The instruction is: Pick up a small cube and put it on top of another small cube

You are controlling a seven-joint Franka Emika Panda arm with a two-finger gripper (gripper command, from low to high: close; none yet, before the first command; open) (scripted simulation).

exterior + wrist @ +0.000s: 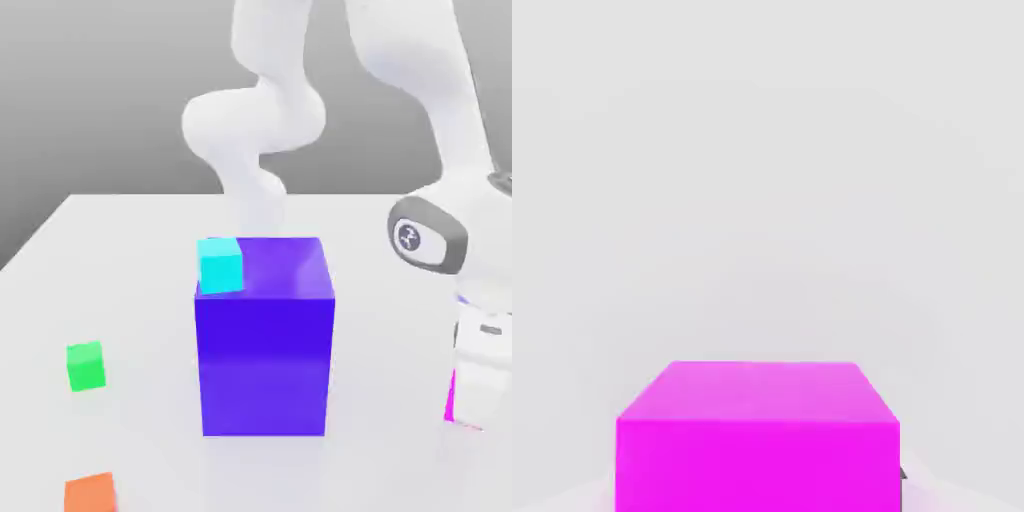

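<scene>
Magenta cube point(757, 440) sits low at the exterior view's right, on our white bench point(120, 290), where our claw point(470, 405) is closed around it. Largest is the blue-purple block point(265, 340) mid-bench, carrying a cyan cube point(220, 265); green cube point(85, 366) and orange cube point(90, 493) lie apart.

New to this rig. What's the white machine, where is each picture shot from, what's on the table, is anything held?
The white machine is a simulated robot arm with a two-finger gripper at its end. One picture comes from a camera off the arm, the other from a camera on the hand. On the pale table stands a big blue-purple block with a cyan cube on top; a green cube and an orange cube lie at the exterior view's left. The gripper is shut on the pink cube, low by the table at the exterior view's right.
</scene>
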